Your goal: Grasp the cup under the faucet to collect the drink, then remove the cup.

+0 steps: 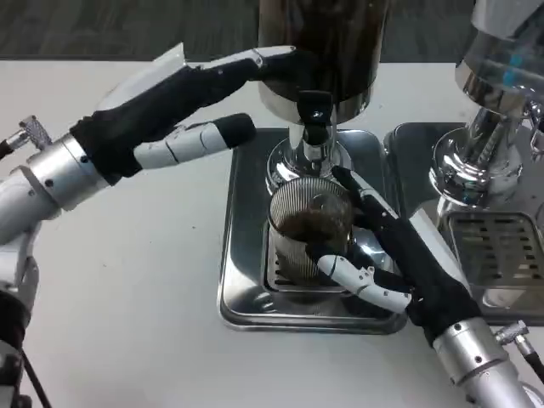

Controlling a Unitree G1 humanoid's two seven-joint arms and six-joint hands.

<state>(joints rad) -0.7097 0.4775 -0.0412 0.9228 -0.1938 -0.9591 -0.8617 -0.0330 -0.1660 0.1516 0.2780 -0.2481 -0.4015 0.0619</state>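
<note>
My right hand [387,255] wraps the ribbed cup [310,229], hiding its far side. It stands upright under the faucet [314,127] (dark drink inside) on the drip tray [242,280]. My left hand [183,106] hovers empty, fingers spread.

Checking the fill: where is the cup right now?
The cup stands on the steel drip tray at picture centre, under the faucet, gripped by the right hand.

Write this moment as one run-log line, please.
right hand: holds cup | cup: under faucet, drink inside | left hand: open, raised
</note>
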